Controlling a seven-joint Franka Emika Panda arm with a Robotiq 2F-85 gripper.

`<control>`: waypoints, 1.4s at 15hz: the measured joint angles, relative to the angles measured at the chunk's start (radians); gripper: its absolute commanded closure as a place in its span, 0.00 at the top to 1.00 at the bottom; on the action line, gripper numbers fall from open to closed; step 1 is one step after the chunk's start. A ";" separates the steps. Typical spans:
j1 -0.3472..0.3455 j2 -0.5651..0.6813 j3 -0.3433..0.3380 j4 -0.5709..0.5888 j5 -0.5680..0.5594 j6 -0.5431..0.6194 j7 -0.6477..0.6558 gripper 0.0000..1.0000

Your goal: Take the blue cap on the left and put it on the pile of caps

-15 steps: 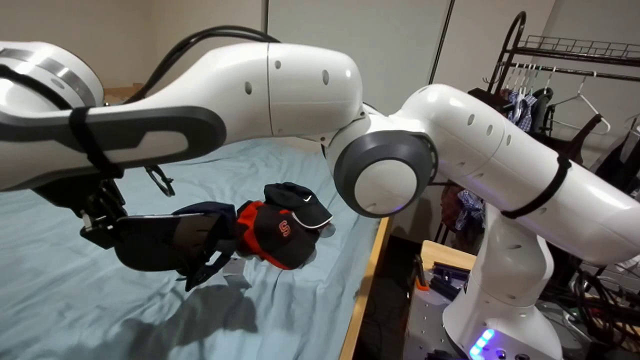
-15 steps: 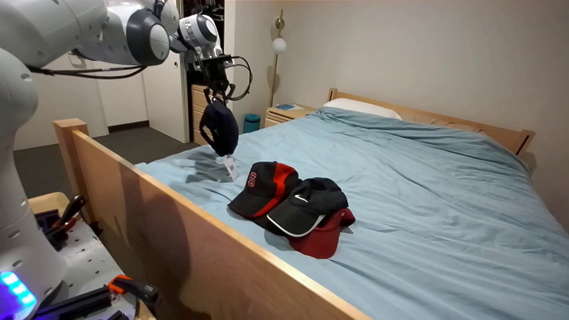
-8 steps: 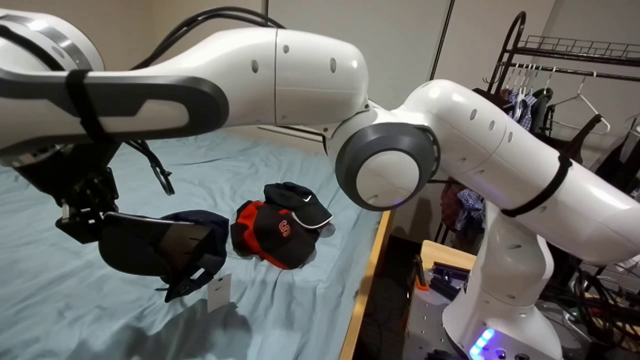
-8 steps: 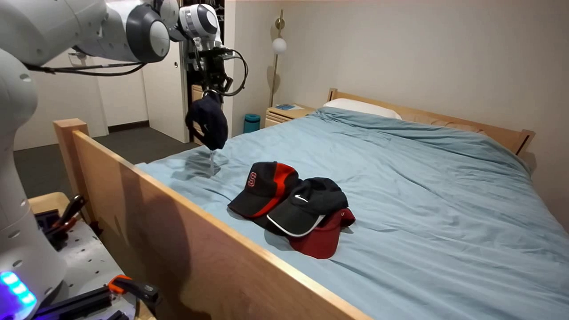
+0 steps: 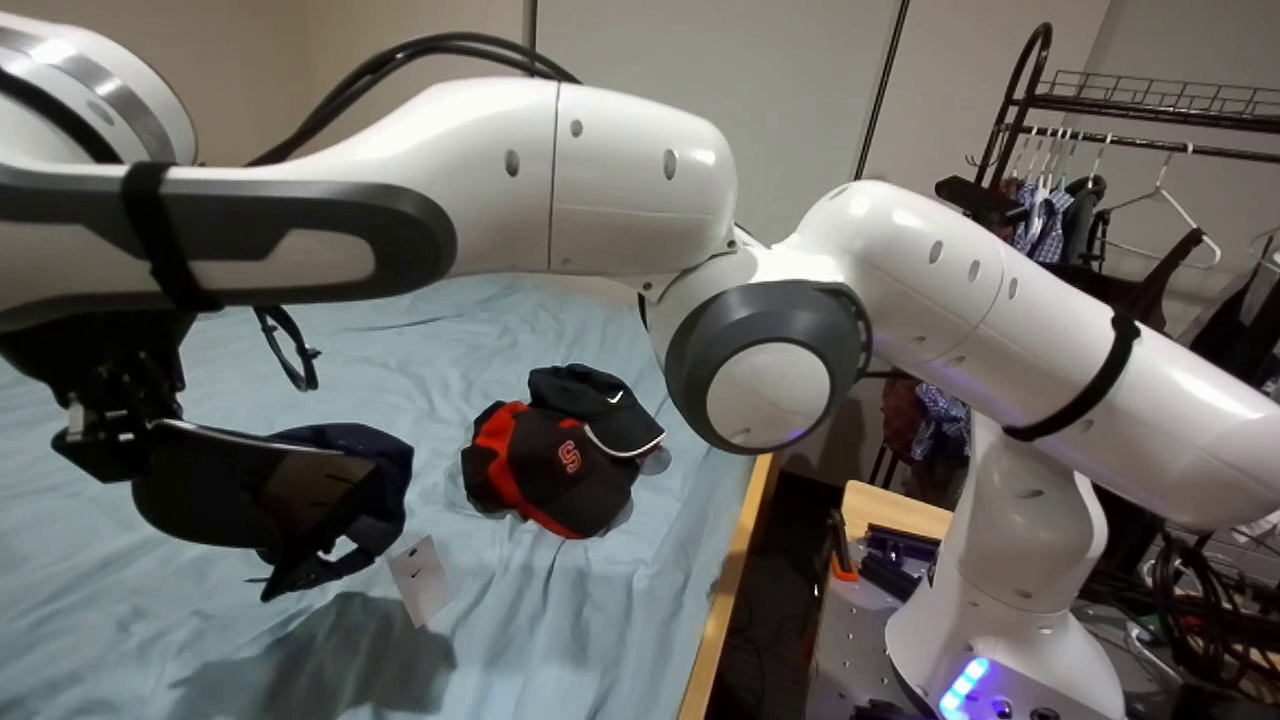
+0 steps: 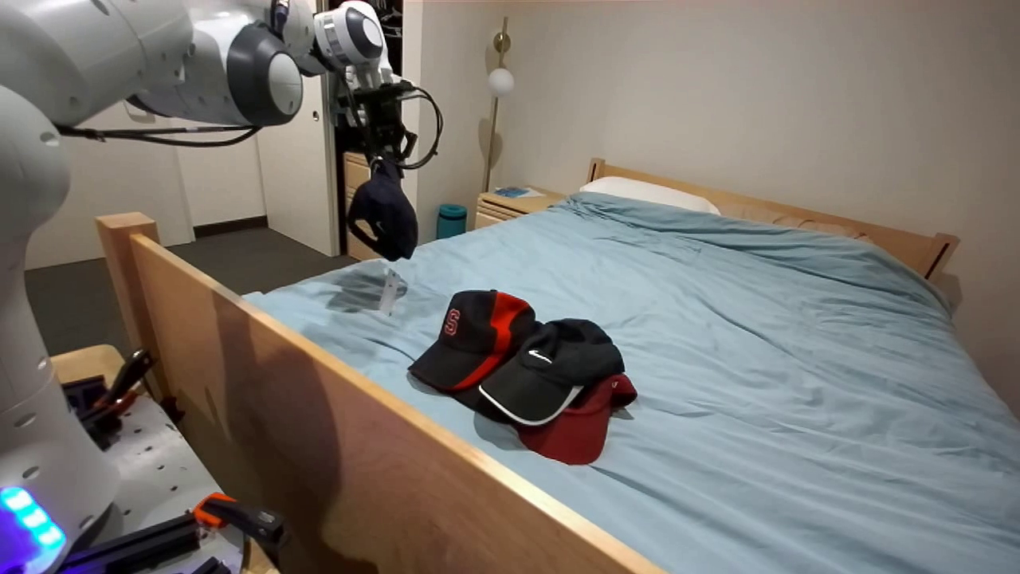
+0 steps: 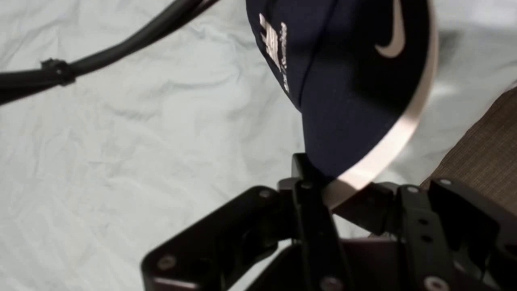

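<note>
The blue cap hangs in the air above the bed. It shows in both exterior views (image 5: 270, 490) (image 6: 388, 219) and in the wrist view (image 7: 343, 101). My gripper (image 7: 319, 186) is shut on the edge of its brim, with the crown hanging below. The gripper also shows in an exterior view (image 6: 386, 162). A white tag (image 5: 420, 580) dangles from the cap. The pile of caps lies on the bed in both exterior views (image 5: 570, 460) (image 6: 558, 363): a black and red cap, a black cap with a white-edged brim and a dark red cap. The held cap is apart from it.
The bed (image 6: 757, 359) has a rumpled light blue sheet. A wooden footboard (image 6: 382, 446) stands between the robot base and the pile. A dark cable (image 7: 117, 48) loops beside the gripper. A brown ribbed surface (image 7: 480, 153) shows at the wrist view's right.
My gripper and the held blue cap have moved left, away from the pile, in an exterior view. The tag has swung out from under the cap. The pile has not moved.
</note>
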 measured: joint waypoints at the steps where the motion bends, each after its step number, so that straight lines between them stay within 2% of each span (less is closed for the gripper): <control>1: -0.003 -0.001 -0.012 0.024 0.000 0.002 0.027 0.05; 9: -0.058 -0.096 -0.111 0.030 0.000 -0.079 0.332 0.07; 15: -0.070 -0.114 -0.120 0.024 -0.004 -0.087 0.384 0.04; 17: -0.071 -0.107 -0.142 0.018 -0.015 -0.088 0.454 0.04; 21: -0.145 -0.130 -0.190 0.021 -0.027 -0.131 0.552 0.04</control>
